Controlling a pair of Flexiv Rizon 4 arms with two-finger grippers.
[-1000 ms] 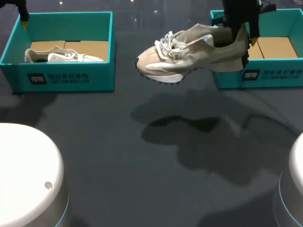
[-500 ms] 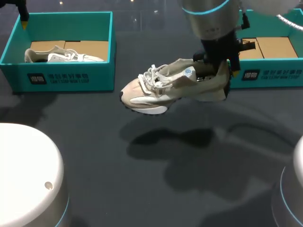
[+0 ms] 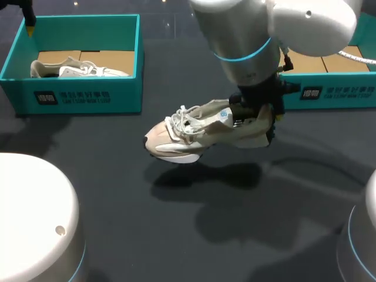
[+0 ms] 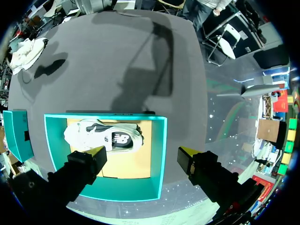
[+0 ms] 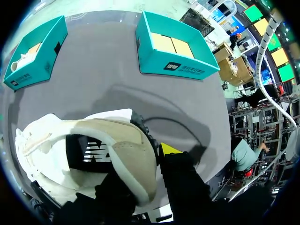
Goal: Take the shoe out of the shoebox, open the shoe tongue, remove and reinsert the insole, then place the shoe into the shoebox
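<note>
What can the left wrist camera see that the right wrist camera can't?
Only the left wrist view shows the left gripper, open, hanging over the left shoebox. Only the right wrist view shows the right gripper clamped on the heel of the beige shoe, and the cardboard floor of the right shoebox. Both show the left shoebox with the white shoe lying in it.
</note>
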